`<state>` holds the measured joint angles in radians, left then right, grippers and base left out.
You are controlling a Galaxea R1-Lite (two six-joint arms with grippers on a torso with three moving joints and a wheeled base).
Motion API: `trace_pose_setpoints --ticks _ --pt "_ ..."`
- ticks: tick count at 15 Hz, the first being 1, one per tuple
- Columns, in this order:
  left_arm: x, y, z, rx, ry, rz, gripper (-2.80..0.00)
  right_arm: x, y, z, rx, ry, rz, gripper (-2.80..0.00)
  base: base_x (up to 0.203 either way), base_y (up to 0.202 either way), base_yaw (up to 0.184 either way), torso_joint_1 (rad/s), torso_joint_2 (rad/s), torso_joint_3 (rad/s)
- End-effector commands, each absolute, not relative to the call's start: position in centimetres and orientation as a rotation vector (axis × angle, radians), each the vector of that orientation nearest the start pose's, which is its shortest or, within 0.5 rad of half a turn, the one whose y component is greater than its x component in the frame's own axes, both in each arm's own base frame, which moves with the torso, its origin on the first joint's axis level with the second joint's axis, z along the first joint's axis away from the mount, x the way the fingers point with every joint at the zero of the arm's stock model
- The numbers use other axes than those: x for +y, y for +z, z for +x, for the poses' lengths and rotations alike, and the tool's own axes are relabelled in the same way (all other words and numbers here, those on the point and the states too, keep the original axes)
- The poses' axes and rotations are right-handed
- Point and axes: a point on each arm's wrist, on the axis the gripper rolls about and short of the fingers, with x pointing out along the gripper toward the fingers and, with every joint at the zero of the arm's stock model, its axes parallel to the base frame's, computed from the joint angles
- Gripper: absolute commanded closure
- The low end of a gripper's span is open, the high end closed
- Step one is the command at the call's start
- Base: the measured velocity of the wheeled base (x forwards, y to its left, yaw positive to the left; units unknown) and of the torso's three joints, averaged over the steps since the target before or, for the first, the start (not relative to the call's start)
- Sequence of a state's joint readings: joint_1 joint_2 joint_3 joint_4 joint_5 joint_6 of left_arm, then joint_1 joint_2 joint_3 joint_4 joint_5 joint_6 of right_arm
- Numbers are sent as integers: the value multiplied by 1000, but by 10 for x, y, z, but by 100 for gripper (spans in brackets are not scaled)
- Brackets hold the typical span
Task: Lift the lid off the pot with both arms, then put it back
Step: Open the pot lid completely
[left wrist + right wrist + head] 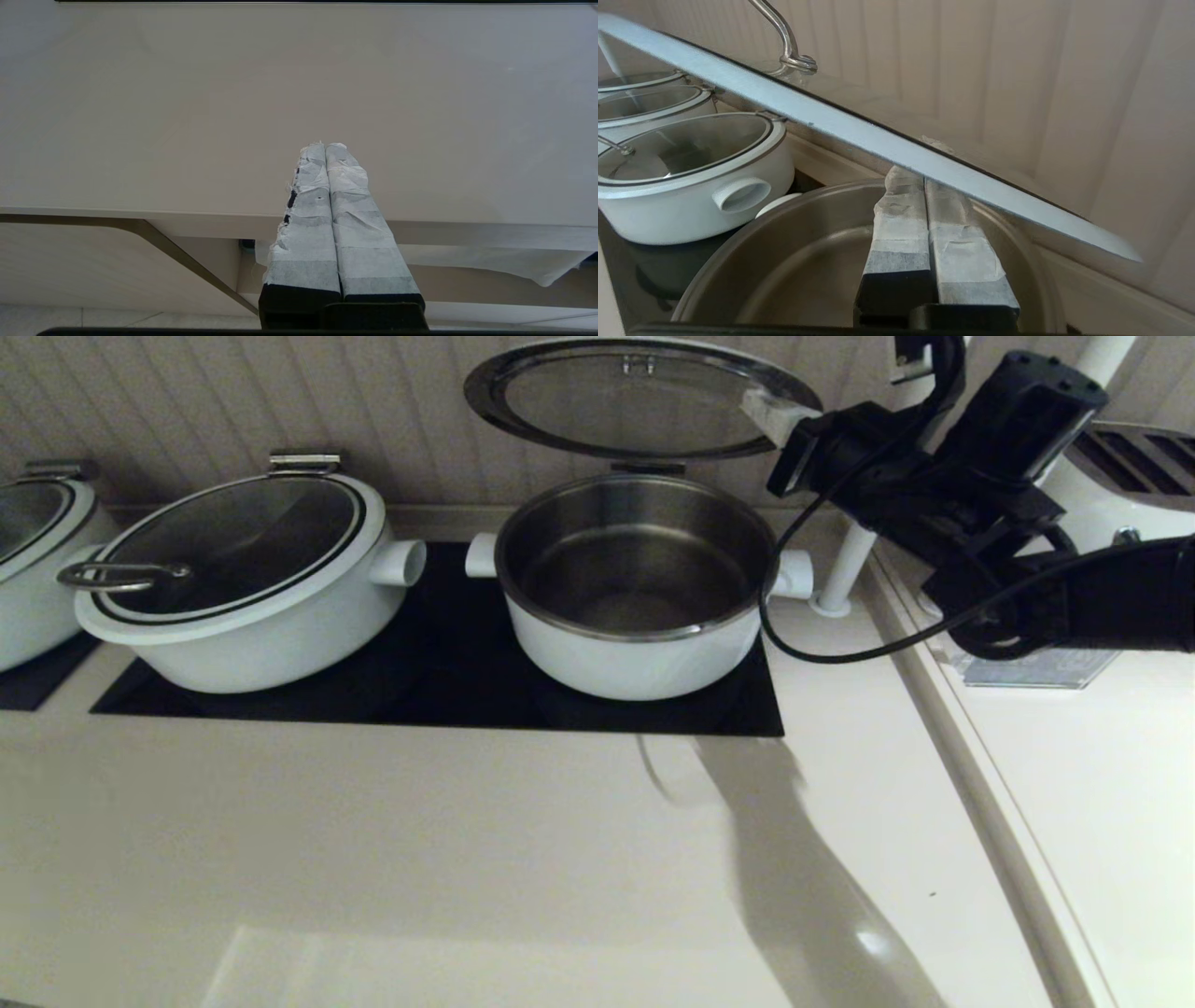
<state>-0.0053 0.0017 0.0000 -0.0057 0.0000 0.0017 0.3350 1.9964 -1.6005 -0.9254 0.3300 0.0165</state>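
The lid (pixel 642 399) stands swung up on its hinge behind the pot (pixel 638 593), its underside facing forward. The right gripper (pixel 767 415) props its rim from below, jaws pressed together, holding nothing. The left gripper (pixel 325 148), jaws likewise together, hangs over bare desk (pixel 187 116), far from the lid. The pot sits open, steel interior empty.

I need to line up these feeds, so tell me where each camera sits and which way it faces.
Head view: high, looking down at the pot, the raised lid and the right arm.
Left wrist view: behind shut fingers of the left gripper, facing bare counter.
Right wrist view: behind shut fingers of the right gripper under the lid's rim, above the pot.
Head and right wrist views share pot, lid and neighbouring pot.
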Motion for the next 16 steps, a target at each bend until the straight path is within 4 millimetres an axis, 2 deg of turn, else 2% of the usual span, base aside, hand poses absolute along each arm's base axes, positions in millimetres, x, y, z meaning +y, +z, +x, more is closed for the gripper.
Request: trace_pose_setpoints --ticks 1,11,16 --pt "0 76 -23 -6 -5 2 0 136 332 376 -556 649 15 0 0 0 0 0 0 0" --pt "0 76 -23 -7 -6 2 0 135 344 375 -602 643 14 0 0 0 0 0 0 0" --pt "0 76 -23 -8 -6 2 0 128 349 378 -624 624 8 0 0 0 0 0 0 0"
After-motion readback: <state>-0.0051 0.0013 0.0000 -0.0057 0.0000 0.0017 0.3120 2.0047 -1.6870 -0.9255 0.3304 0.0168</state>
